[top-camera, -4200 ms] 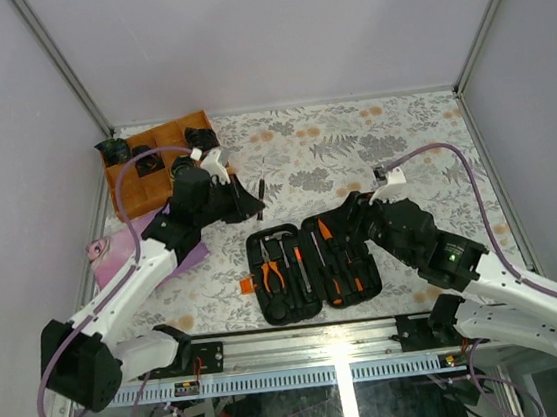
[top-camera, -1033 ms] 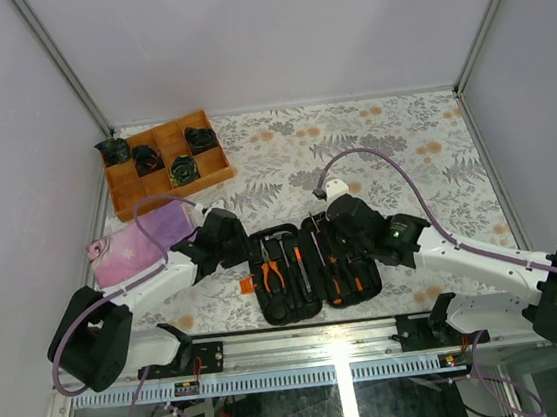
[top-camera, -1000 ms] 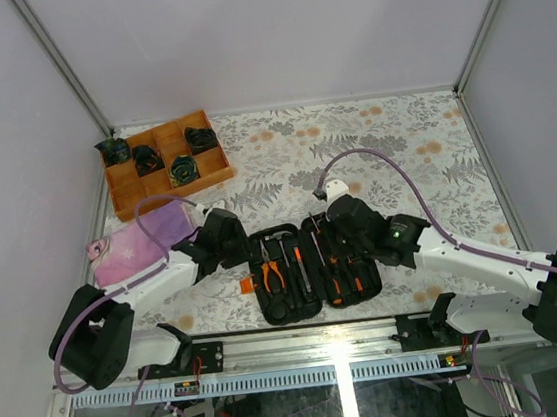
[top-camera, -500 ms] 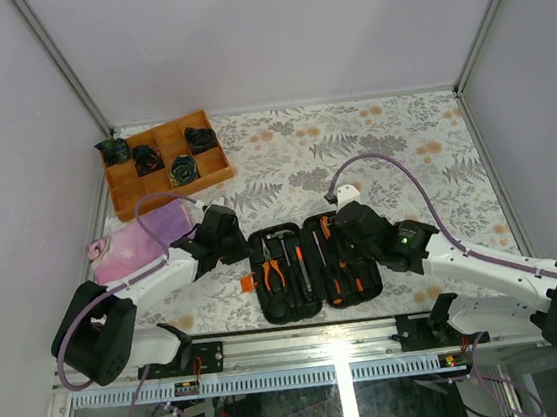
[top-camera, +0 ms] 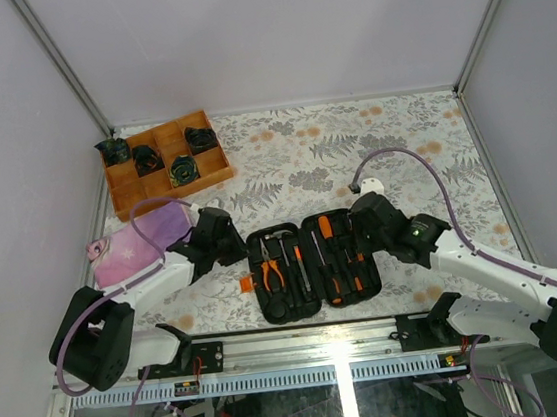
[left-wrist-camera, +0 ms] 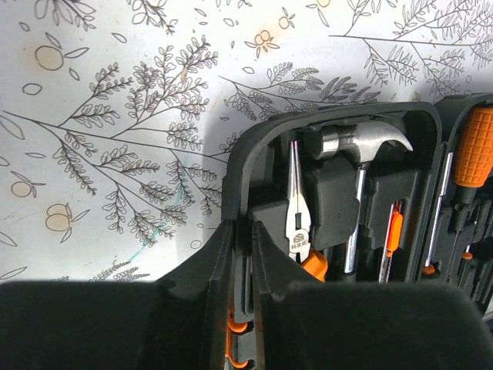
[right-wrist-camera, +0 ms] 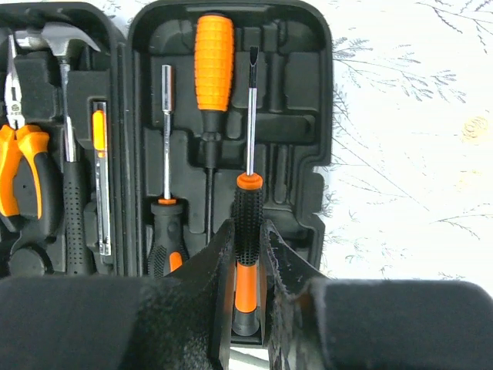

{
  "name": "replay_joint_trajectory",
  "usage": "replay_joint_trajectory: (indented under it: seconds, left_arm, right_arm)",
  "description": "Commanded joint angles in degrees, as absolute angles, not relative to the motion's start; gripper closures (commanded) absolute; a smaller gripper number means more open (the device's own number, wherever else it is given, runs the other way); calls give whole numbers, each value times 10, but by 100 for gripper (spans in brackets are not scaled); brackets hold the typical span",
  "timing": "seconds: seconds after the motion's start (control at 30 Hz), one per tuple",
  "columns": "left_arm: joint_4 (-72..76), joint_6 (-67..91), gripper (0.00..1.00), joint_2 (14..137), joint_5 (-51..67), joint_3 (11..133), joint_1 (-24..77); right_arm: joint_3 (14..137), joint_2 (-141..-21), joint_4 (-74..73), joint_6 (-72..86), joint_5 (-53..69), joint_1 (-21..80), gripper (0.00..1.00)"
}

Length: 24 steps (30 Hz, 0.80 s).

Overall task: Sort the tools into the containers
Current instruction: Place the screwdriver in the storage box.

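The right gripper [right-wrist-camera: 246, 233] is being kept nearly closed, its two fingers being pressed against either side of the black-and-orange handle of a flat-blade screwdriver [right-wrist-camera: 248, 189]; that tool is being held lengthwise over the right half of the open tool case [right-wrist-camera: 306, 116], blade pointing away from the arm; whether it is being carried just above its moulded slot or is already being bedded in it cannot be told. Beside it, a fat orange-handled screwdriver [right-wrist-camera: 213, 58] and a black-handled nut driver [right-wrist-camera: 165, 227] are being housed in the same half; the pliers [right-wrist-camera: 21, 173] and the hammer [right-wrist-camera: 58, 36] are being housed in the left half. The left gripper [left-wrist-camera: 242, 237] is being closed to a narrow gap on the case's left rim, so the case is apparently being steadied on the flowered table [top-camera: 371, 138]; the wooden tray [top-camera: 170, 197] and a purple cloth [top-camera: 123, 256] are being left well apart at the far left.

If the handle is being lowered out of line with its slot, the tool is likely to be left riding on the moulding rather than pressed home; a hard push there could be passed into the soft case, which could be tilted or dragged should the thin rim be let slip from the left fingers; the neighbouring nut driver could also be knocked loose, since the right fingers are being worked in a tight space.
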State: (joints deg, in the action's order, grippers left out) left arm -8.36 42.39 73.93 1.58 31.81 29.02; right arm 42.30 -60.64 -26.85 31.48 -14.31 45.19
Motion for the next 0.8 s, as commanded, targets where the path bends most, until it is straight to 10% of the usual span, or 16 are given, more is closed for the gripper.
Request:
replay_joint_trajectory:
  seconds: [0.0,0.77]
  left_arm:
    - [-65,436,100,722,4,301,275]
    - [-62,435,100,712,19,302,273]
  right_arm:
    - [419,-591,-279,305,-105,425,100]
    - [382,-646,-299,322,-69,412,100]
